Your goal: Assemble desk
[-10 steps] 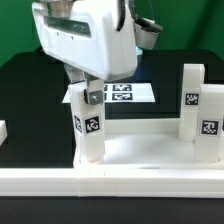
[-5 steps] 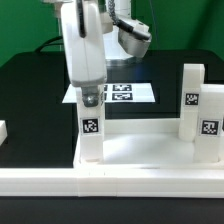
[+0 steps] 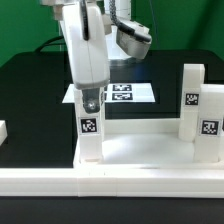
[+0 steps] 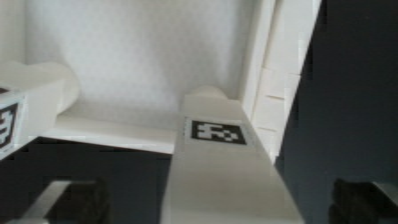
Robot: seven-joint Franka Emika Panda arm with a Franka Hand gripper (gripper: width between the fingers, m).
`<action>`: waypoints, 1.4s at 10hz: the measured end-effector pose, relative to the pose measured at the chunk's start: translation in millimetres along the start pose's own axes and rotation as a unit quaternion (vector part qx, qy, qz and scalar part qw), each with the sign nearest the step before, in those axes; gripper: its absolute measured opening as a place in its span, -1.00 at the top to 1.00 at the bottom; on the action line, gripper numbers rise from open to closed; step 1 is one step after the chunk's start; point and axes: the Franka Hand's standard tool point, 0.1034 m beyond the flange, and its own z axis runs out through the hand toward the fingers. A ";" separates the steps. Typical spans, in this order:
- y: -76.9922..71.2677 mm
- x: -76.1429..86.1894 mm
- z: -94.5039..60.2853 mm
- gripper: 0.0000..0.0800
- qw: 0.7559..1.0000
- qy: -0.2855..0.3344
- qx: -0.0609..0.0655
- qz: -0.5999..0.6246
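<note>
A: Whereabouts of the desk top (image 3: 140, 152)?

B: Lying flat on the black table (image 3: 30, 90), closest to the exterior camera, raised rim up.

A: And on it?

B: Three white square legs, all upright, each tagged. Left leg (image 3: 90, 138) at the desk top's near corner on the exterior view's left. Right leg (image 3: 192, 98) at the far side on the exterior view's right. Outer leg (image 3: 210, 130) just beside that one, at the desk top's edge on the same side.

A: State of the claw (image 3: 90, 103)?

B: Apart. Poised over the desk top's left near corner, straddling the top of the left leg. Seen from the wrist camera: dark fingers (image 4: 71, 200) either side of that leg, with a gap showing on both sides. No grip visible.

A: Beyond the desk top?

B: Marker board (image 3: 132, 93), flat on the table behind the desk top's far rim, partly hidden by the arm. Also a small white part (image 3: 3, 128) off the desk top's left side, cut by the frame edge; too little showing to identify.
</note>
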 end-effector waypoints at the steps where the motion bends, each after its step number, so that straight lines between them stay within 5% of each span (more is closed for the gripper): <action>1: 0.0 0.2 1.6 -0.61 0.999 0.003 -0.003 -0.053; 5: 0.5 1.5 3.9 -0.62 0.973 0.004 -0.006 -0.233; 14: -0.5 1.2 1.5 -0.62 0.840 0.007 -0.015 -0.542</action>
